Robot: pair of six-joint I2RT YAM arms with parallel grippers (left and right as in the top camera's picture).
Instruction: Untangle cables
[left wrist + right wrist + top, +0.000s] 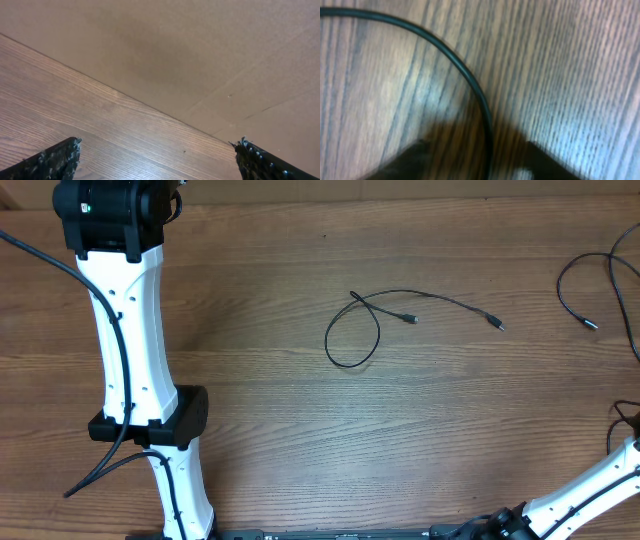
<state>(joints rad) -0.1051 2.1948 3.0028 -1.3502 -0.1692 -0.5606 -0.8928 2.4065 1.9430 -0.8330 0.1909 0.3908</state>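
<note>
Risk: the left hand (157,157), spread wide and empty over bare desk (125,125), steadies nothing. A pull by the right hand (480,162) could therefore drag the whole cable or lose it, since its fingers (410,162) stand apart and pinch nothing yet. In the overhead view a looped cable (352,330) lies mid-frame and a second cable (585,290) at the right edge; in the right wrist view a black cable (470,80) curves from upper left down between those fingers.

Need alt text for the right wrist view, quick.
A thin black cable curves across the wood-grain table in close-up, running down between the right gripper's two blurred dark fingertips at the bottom edge. Whether they pinch it is unclear.
</note>
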